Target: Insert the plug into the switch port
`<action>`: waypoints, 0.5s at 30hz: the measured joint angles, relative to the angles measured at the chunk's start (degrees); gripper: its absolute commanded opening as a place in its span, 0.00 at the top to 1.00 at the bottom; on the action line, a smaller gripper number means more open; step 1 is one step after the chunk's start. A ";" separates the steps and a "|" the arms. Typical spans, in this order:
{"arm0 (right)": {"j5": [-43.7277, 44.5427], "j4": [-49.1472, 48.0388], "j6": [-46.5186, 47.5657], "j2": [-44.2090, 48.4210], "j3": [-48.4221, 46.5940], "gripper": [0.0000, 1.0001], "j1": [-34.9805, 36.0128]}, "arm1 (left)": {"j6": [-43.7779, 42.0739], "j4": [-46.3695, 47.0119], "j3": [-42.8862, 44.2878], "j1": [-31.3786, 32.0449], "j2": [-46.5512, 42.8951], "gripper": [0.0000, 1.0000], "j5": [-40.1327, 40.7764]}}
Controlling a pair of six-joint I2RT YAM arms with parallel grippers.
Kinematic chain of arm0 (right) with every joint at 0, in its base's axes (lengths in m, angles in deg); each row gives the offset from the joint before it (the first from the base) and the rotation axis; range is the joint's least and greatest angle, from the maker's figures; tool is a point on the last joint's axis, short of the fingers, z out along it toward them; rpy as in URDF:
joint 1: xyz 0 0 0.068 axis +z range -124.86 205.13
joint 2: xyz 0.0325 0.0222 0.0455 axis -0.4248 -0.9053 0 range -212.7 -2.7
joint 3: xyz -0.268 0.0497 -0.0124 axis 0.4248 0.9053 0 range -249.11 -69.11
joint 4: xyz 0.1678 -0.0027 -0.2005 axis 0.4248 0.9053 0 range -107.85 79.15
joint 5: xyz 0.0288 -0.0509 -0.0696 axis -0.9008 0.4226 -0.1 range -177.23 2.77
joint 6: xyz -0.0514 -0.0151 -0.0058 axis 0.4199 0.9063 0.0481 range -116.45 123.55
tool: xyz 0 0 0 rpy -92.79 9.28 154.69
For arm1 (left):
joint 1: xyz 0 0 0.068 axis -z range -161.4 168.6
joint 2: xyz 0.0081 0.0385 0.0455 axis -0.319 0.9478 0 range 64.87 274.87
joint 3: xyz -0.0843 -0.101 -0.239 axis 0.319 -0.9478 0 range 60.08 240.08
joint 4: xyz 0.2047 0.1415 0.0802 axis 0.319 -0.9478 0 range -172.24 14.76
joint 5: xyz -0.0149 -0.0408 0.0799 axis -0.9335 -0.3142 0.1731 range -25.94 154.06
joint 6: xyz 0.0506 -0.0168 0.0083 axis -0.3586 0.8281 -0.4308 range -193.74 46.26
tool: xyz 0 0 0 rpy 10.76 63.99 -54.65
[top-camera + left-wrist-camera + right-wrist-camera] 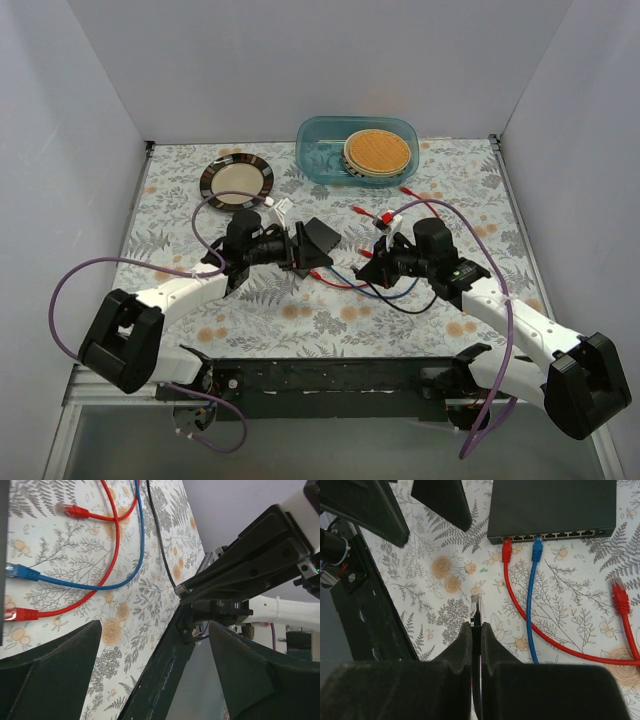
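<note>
- Far left, one round dark-rimmed plate [236, 181] lies on the mat [330, 320], well apart from the work.
- The left gripper [298, 250] comes next. I see its fingers [50, 675] spread wide with nothing between them, and it sits just beside the left end of the switch.
- The switch [550, 505] is one flat dark grey box, and its front edge faces my right wrist camera.
- The switch port [560, 535] is one socket in the single row along that edge.
- Two sockets in the row's left half are filled, with empty ones between them: one by a red plug [506, 550], one by a blue plug [536, 550].
- Their two cables trail toward me across the mat, to the right of the line from the held plug to the switch.
- One loose red plug [619, 592] lies further right on the mat.
- The plug [476, 605] is one clear connector on a black cable, clamped between the fingers of the right gripper [476, 626].
- The plug points toward the switch but is apart from it, left of the seated red plug.
- At the back edge, one blue-green translucent tub [315, 150] holds round tan discs [378, 150], whose number I cannot tell.
</note>
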 measured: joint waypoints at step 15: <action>-4.74 -0.92 -1.11 -0.35 0.00 0.99 0.00 | -0.04 4.13 4.50 6.99 8.87 0.38 -0.35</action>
